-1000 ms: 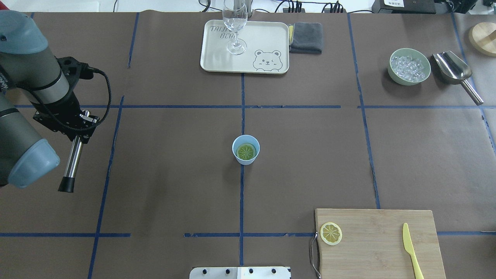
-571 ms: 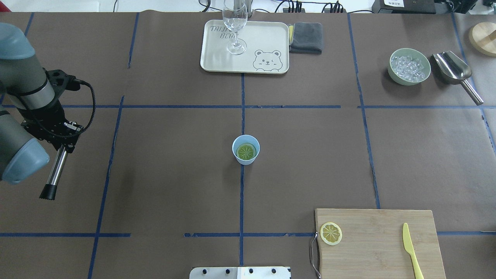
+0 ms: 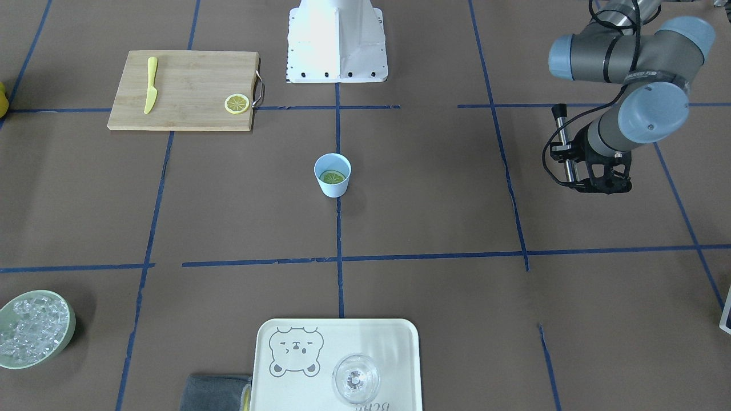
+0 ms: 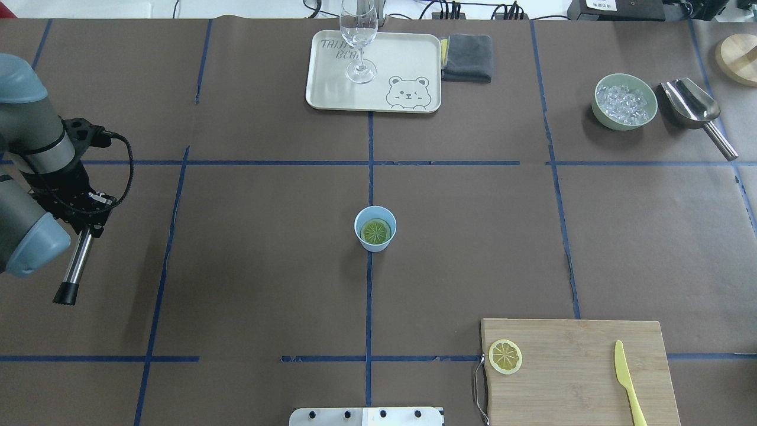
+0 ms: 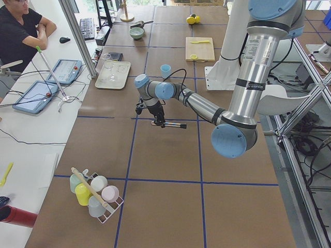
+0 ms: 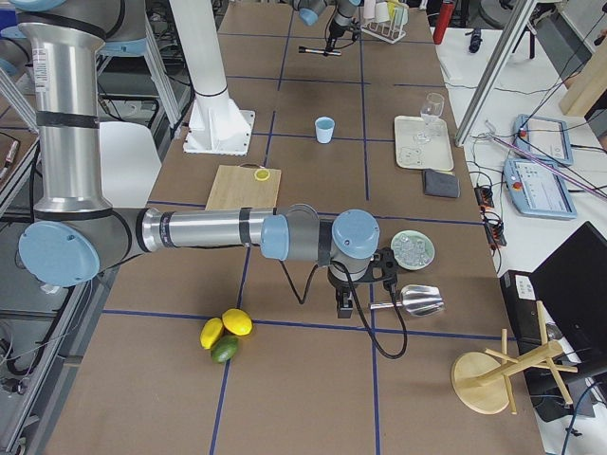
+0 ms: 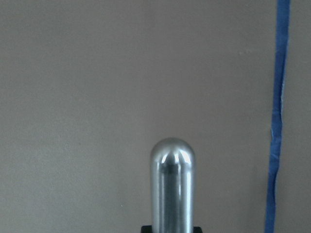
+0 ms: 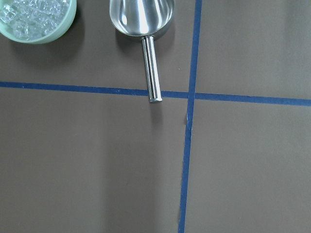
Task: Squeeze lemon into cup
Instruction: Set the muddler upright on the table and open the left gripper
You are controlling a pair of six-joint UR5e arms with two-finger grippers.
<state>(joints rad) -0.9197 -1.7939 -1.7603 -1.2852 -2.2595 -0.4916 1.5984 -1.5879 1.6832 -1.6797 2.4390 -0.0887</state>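
The cup (image 4: pixel 374 247) is light, thin plastic, likely to tip at a nudge, and the lemon (image 4: pixel 375 232) lying cut face up inside it looks soft and slippery — best taken from above by the rind. The left arm (image 4: pixel 29 133) hangs folded, its left hand (image 4: pixel 87 225) pinching a level steel rod (image 4: pixel 75 266), the cup well apart from it toward the middle of the table (image 4: pixel 266 266); the right hand (image 6: pixel 344 301) is spread

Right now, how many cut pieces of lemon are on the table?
2. One lemon piece sits inside the blue cup at the table's centre; one flat slice lies on the wooden cutting board. More could hide under the cup's piece.
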